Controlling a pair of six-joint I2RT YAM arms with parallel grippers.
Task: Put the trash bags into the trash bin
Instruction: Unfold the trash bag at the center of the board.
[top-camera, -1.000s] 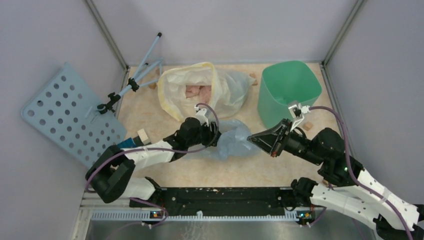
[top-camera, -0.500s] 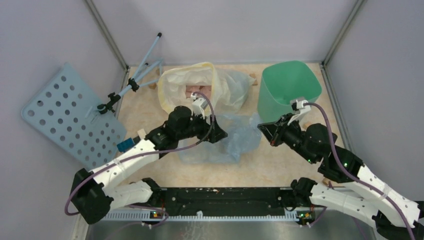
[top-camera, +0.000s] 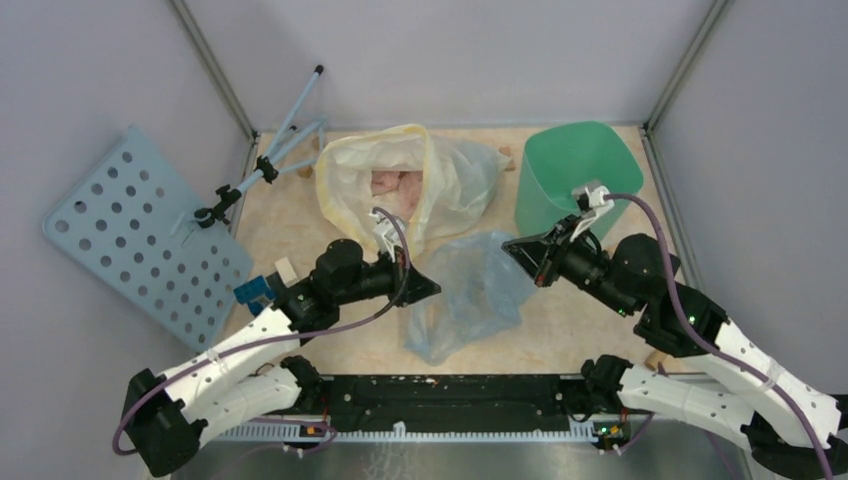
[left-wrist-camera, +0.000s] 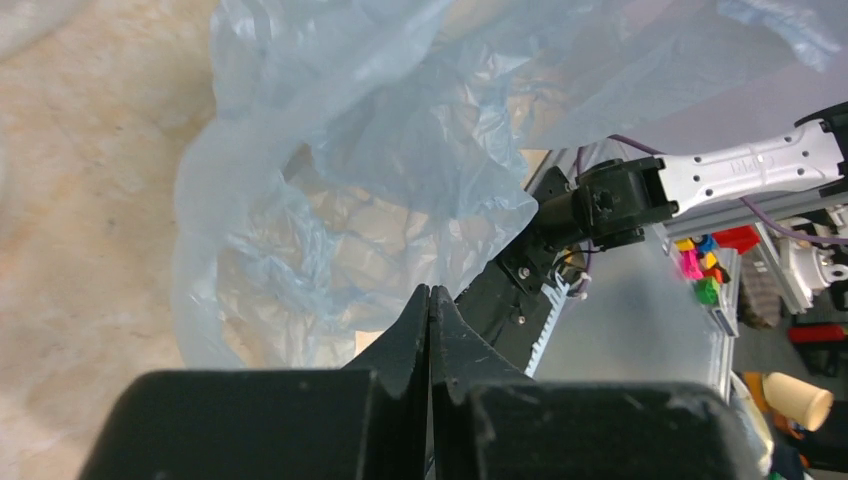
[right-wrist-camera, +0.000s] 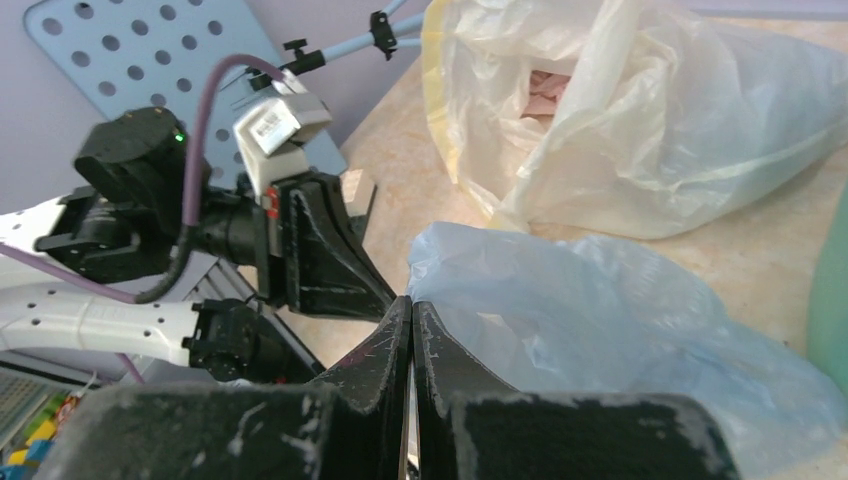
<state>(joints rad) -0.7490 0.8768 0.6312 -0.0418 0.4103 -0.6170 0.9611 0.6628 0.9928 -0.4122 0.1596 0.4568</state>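
A: So, where is the pale-blue bag (top-camera: 470, 295)?
B: Outside the mint-green bin (top-camera: 570, 175), slung between the two arms over the beige, marbled table (top-camera: 560, 310). It's thin film, see-through and crinkled all over. Wide at the top, it tapers to a point toward the near edge.
A: Left gripper (top-camera: 437, 290)?
B: Black fingers pressed flat together, tips on the bag's left edge — film caught there.
A: Right gripper (top-camera: 508, 246)?
B: Fingers pinched tight on the bag's upper right corner, just in front of the bin's near wall.
A: The bin itself?
B: Smooth plastic, rounded-square, sides tapering down, at the far right corner.
A: Anything else?
B: A whitish bag (top-camera: 455, 180) with a yellow rim, slumped and wrinkled, sits just behind the blue one — pinkish lumps inside. A perforated board (top-camera: 140, 240) lies off the table's left side.
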